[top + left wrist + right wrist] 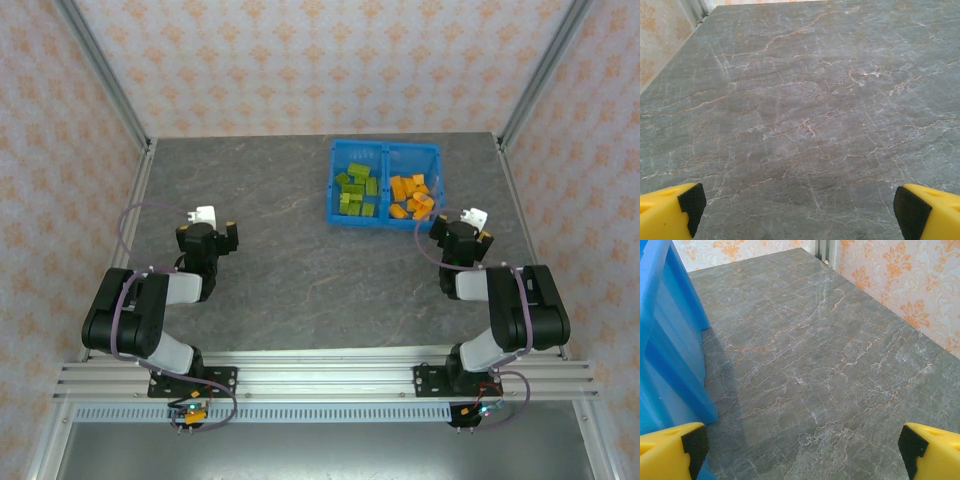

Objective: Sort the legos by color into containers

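While green legos (356, 190) occupy one container (358, 155), orange legos (412, 196) seemingly adjoin.

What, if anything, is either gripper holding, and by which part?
Nothing is held. The left gripper and right gripper stand open and empty above the grey marbled table; olive-green and orange plastic bricks lie in the bright blue plastic bin.

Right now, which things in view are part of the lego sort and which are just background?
Job:
- green legos, in the left compartment
- orange legos, in the right compartment
- blue bin

Not the job:
- grey table
- wallpapered walls
- metal frame posts
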`<move>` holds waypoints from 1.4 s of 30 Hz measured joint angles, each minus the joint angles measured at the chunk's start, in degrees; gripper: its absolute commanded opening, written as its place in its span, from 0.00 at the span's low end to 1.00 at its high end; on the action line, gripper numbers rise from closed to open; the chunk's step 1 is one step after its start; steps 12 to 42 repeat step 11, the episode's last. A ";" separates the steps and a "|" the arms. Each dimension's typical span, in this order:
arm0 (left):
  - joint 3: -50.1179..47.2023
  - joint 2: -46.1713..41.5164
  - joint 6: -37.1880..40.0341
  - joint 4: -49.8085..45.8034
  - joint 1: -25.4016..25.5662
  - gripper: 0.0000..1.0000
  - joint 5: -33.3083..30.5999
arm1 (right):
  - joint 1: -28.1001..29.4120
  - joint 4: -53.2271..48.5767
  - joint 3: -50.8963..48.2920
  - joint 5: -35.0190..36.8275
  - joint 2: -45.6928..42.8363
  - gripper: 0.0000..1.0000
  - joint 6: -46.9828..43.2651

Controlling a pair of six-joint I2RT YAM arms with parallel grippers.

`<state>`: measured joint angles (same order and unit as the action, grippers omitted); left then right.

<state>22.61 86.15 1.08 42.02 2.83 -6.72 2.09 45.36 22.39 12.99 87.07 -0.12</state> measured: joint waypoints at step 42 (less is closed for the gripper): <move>0.22 0.00 -0.02 -0.02 0.02 1.00 0.59 | 0.02 0.00 0.02 0.00 0.00 0.99 0.00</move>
